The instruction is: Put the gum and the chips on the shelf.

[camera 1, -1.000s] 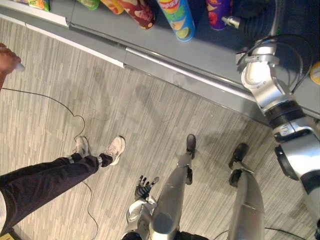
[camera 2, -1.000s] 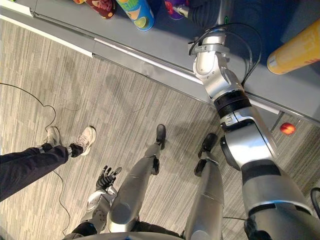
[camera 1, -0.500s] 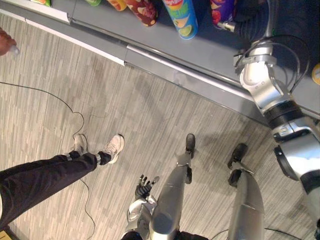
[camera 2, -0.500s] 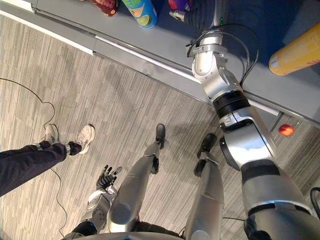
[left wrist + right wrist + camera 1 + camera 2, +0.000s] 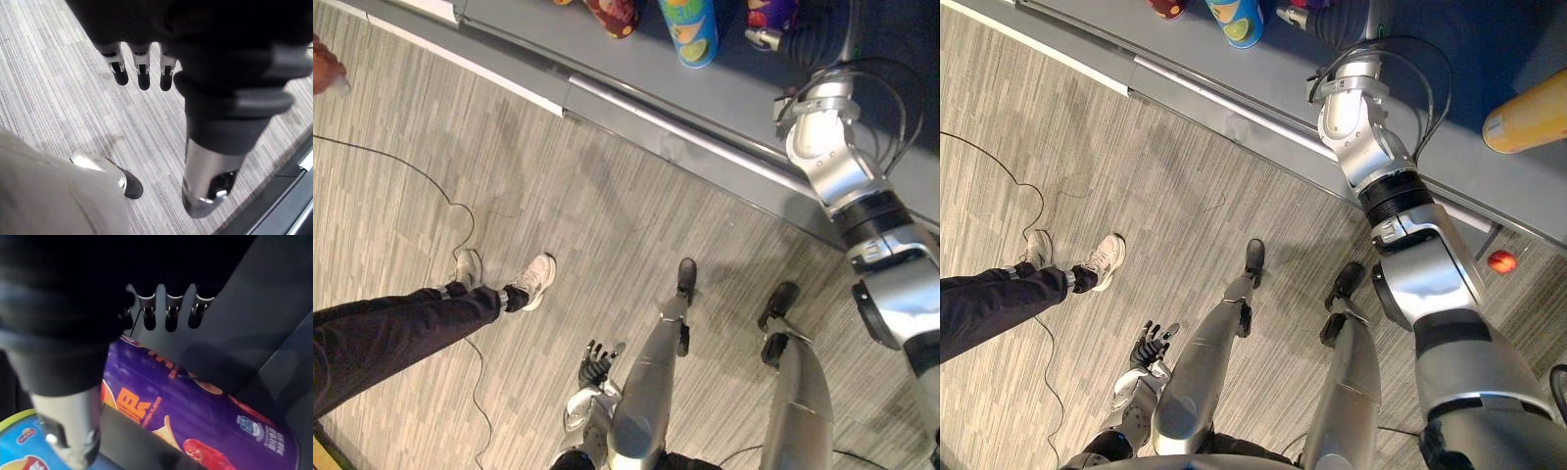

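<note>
grey shelf across top. blue-green chips can and purple chips can stand on it, right hand just beside the purple one. left hand low, fingers spread.

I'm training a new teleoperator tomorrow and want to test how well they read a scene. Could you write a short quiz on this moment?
1. True or false: the left hand grips a chips can.
2. The chips can nearest the right hand is: A yellow, B purple, C orange.
3. Fill in: the person's white shoes stand on the floor to the robot's ___.

Key
1. False: it hangs open over the floor, holding nothing.
2. B.
3. left.
</note>
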